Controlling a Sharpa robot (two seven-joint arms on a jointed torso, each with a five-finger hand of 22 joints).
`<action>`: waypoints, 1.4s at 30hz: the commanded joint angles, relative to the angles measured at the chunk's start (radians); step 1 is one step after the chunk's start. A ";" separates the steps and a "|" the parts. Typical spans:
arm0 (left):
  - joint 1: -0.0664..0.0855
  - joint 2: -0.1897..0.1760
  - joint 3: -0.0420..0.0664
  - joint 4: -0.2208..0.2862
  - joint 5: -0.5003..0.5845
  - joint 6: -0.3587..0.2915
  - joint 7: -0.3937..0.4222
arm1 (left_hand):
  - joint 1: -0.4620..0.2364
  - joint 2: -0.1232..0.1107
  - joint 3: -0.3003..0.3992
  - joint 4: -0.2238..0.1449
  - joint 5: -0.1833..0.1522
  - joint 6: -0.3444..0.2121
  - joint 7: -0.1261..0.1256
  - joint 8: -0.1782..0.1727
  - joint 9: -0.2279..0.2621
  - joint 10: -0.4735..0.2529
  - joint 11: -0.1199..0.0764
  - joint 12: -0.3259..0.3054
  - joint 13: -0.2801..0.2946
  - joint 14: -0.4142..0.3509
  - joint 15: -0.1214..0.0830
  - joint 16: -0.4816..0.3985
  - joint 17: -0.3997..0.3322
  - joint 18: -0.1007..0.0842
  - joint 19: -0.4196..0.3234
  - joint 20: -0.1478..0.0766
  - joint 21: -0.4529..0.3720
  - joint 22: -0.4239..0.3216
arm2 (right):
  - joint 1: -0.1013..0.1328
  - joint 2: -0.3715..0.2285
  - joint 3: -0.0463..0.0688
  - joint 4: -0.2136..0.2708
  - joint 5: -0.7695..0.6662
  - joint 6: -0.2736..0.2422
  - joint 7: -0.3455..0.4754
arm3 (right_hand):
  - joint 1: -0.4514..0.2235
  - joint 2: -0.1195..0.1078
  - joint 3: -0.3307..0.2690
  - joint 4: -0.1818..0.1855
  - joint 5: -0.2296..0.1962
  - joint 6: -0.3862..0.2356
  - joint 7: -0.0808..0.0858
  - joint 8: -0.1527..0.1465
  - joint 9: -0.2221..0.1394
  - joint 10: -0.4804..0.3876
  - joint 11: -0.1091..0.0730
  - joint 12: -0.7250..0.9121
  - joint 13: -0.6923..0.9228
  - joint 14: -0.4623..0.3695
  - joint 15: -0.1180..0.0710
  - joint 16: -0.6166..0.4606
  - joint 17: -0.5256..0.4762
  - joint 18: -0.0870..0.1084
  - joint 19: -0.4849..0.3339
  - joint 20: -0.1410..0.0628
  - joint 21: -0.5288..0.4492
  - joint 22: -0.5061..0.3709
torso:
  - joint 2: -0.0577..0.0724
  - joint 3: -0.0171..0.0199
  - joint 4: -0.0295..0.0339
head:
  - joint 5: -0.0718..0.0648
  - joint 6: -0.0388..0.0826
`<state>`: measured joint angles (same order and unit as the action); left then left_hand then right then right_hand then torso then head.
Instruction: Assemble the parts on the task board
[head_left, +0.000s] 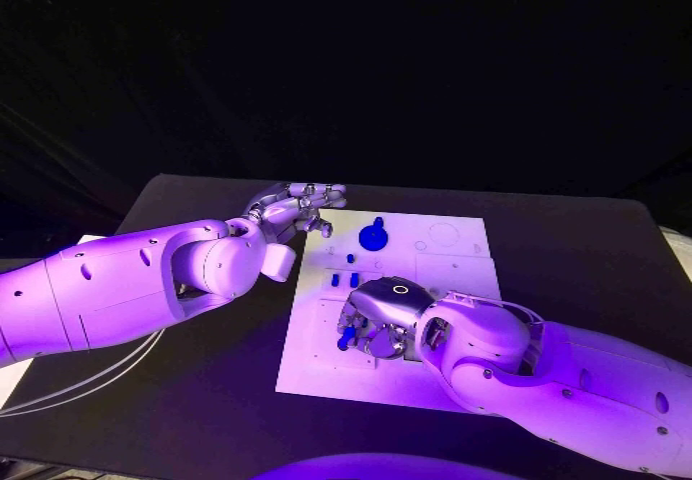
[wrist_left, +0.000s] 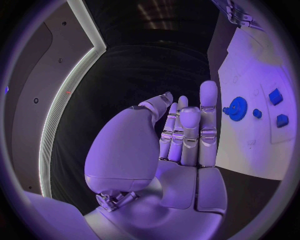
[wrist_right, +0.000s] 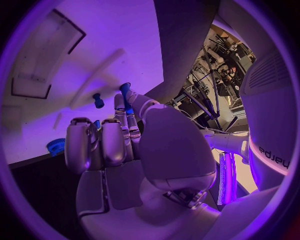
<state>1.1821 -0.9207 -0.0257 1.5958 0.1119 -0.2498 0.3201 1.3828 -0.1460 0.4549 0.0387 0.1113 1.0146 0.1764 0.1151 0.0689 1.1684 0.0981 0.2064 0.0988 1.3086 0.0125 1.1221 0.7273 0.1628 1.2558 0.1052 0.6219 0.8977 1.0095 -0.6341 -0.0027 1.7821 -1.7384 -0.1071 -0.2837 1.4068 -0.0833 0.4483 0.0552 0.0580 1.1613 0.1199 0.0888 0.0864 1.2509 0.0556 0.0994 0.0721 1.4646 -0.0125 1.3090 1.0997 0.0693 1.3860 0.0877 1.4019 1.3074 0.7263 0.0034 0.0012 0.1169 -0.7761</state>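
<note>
A black table (head_left: 577, 250) (dark backdrop behind it) with pale cables (head_left: 87, 385) trailing off its near-left corner.

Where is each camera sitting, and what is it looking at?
Head view: sits on the robot's head, looks down at the black table and the white board; both arms show, with the left hand and the right hand.
Left wrist view: sits behind the left hand, fingers apart, facing past the board's edge.
Right wrist view: sits behind the right hand, facing the board, a small blue part at its fingertips.
All three views share the blue gear.
</note>
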 joint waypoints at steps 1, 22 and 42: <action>0.000 0.001 0.001 0.001 0.003 0.019 0.004 | -0.001 0.007 -0.005 0.001 0.002 -0.007 0.002 0.002 -0.001 -0.009 -0.001 0.005 0.001 -0.007 -0.001 -0.001 -0.001 0.012 -0.005 0.004 -0.005 -0.001 | -0.002 0.000 0.000 -0.002 -0.025 0.029 -0.005 | -0.007 0.003 0.002 0.005 0.005 0.004 0.001 0.007 0.017 -0.004 0.004 -0.005 -0.001 0.033 -0.006 0.001 -0.001 -0.004 -0.001 0.003 -0.004 0.009 | 0.000 0.0002 -0.0002 | 0.000 0.000; 0.000 0.002 0.001 0.001 0.003 0.021 0.002 | -0.001 0.007 -0.005 0.001 0.002 -0.007 0.002 0.002 -0.001 -0.009 -0.001 0.005 0.001 -0.007 -0.001 -0.001 -0.001 0.012 -0.005 0.004 -0.005 -0.001 | -0.002 0.032 -0.010 -0.016 -0.070 0.059 -0.038 | -0.039 -0.021 -0.018 0.020 0.027 -0.039 0.020 -0.022 0.009 -0.045 0.022 -0.035 -0.008 0.027 0.008 -0.012 -0.024 0.001 -0.018 0.012 -0.019 -0.011 | -0.001 -0.0008 0.0009 | 0.002 -0.003; 0.000 -0.001 0.000 0.001 0.003 0.023 -0.001 | -0.001 0.007 -0.005 0.001 0.002 -0.007 0.002 0.002 -0.001 -0.009 -0.001 0.005 0.001 -0.007 -0.001 -0.001 -0.001 0.012 -0.005 0.004 -0.005 -0.001 | -0.003 0.000 -0.015 0.013 -0.059 -0.093 -0.011 | -0.047 -0.062 -0.189 0.035 0.051 -0.251 0.031 -0.027 -0.021 -0.314 0.073 -0.026 -0.007 0.007 0.052 -0.049 -0.091 0.021 -0.077 0.054 -0.085 -0.094 | -0.001 0.0002 -0.0004 | -0.003 0.003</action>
<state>1.1821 -0.9224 -0.0257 1.5955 0.1119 -0.2464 0.3162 1.3827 -0.1460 0.4549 0.0388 0.1113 1.0146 0.1764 0.1151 0.0689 1.1684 0.0981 0.2063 0.0984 1.3085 0.0125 1.1221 0.7275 0.1628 1.2558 0.1052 0.6220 0.8978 1.0076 -0.6289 -0.0175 1.7877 -1.7885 -0.1342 -0.3077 1.3601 -0.1390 0.2661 0.0888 0.1066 0.9142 0.1503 0.0632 0.0664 0.9428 0.1274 0.0696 0.0637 1.4645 0.0340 1.2647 1.0101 0.0834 1.3140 0.1414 1.3200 1.2159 0.7256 0.0028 0.0012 0.1159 -0.7749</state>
